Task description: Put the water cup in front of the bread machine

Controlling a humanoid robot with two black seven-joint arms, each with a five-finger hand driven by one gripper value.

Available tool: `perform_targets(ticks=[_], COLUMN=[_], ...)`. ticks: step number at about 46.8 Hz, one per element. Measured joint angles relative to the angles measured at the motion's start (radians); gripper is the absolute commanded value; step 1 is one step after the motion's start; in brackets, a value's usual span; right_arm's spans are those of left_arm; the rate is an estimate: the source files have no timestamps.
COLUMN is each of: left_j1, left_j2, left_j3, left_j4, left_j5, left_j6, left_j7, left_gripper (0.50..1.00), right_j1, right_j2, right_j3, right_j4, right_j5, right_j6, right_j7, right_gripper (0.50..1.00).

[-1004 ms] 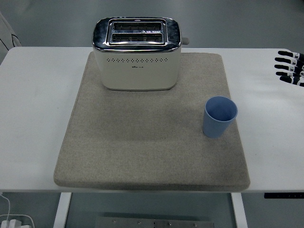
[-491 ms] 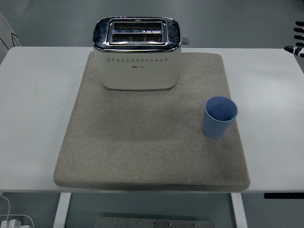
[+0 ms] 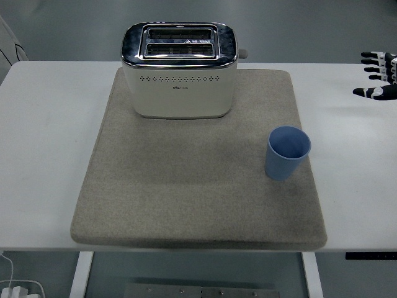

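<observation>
right hand [image 3: 379, 76] at the far right edge over the white table [image 3: 49, 136], fingers [image 3: 370, 62] spread apart, holding nothing. blue water cup [image 3: 286, 153] stands upright, nearer the camera and to the left of the hand, well apart from it, on the right part of the grey mat [image 3: 186, 186]. bread machine [image 3: 178, 69], cream with a chrome top and 2 slots, sits far left of the hand at the mat's back edge. cup is right of the machine's front, not directly before it.
</observation>
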Motion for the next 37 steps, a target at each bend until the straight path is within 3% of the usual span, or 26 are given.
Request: perform_targets(ticks=[6,13,27,37], left_j1=[0.0,0.0,0.0,0.0], left_j2=[0.0,0.0,0.0,0.0], left_j3=[0.0,0.0,0.0,0.0], left_j4=[0.0,0.0,0.0,0.0], left_j5=[0.0,0.0,0.0,0.0], left_j6=[0.0,0.0,0.0,0.0], left_j7=[0.0,0.0,0.0,0.0], left_gripper=[1.0,1.0,1.0,1.0], right_j1=[-0.009,-0.023,-0.136,-0.188], right_j2=[-0.061,-0.074,-0.076,-0.042], right_j3=[0.002,0.012,0.014,0.015], right_j4=[0.035,0.04,0.096,0.1], right_j5=[-0.005,-0.005,-0.055,-0.059], right_j6=[0.165,0.309,0.321,0.32], right_j7=[0.068,0.089,0.269,0.298], right_gripper=[0.921,0.926,0.928,0.928])
